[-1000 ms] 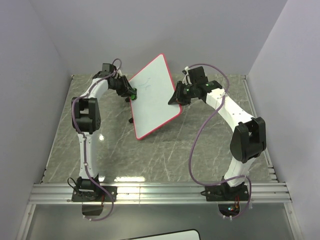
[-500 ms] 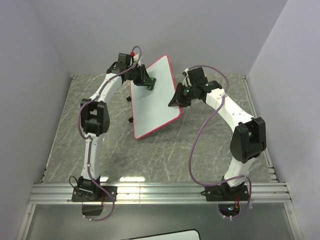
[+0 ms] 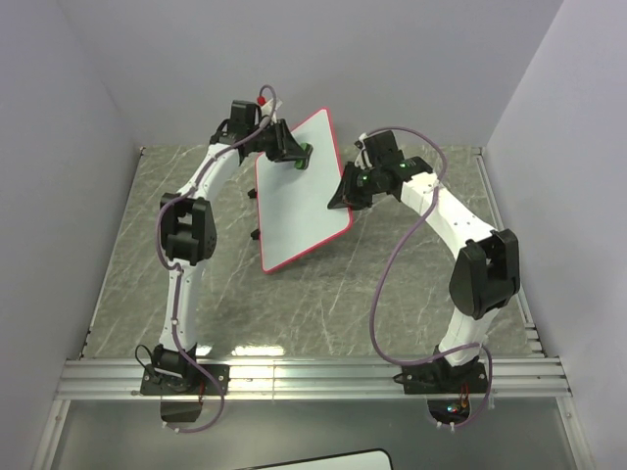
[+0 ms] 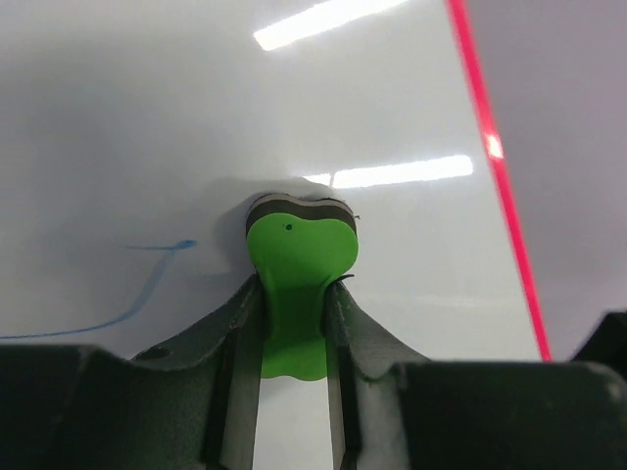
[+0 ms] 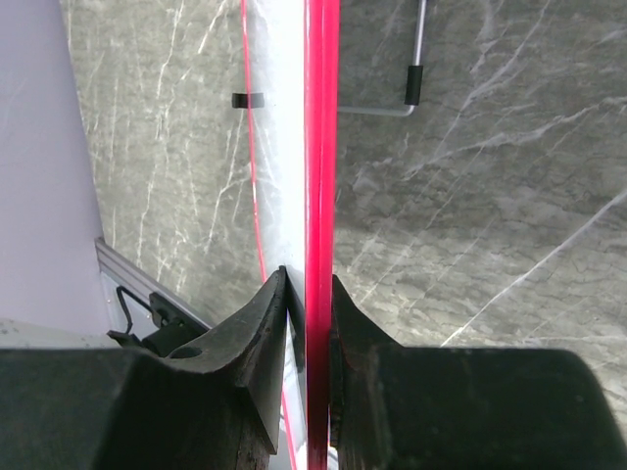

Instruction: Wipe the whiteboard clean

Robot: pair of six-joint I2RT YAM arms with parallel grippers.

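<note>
The whiteboard (image 3: 304,196), white with a thin red frame, stands tilted above the table. My right gripper (image 3: 343,196) is shut on its right edge; the wrist view shows the red frame (image 5: 318,176) edge-on between the jaws. My left gripper (image 3: 292,157) is shut on a small green eraser (image 4: 299,259), whose dark pad presses against the board's face (image 4: 147,117) near its upper part. A blue scribble (image 4: 147,294) lies just left of the eraser. The red frame edge (image 4: 495,166) runs at the right.
The grey marble tabletop (image 3: 323,294) lies under the board. A black clip (image 5: 247,100) and a bent metal stand wire (image 5: 411,93) show behind the board. Lilac walls close in at the back and sides. An aluminium rail (image 3: 313,377) runs along the near edge.
My left gripper has moved with the eraser from the board's left edge up and right onto its upper face. The board has kept about the same tilt. The right gripper has held still.
</note>
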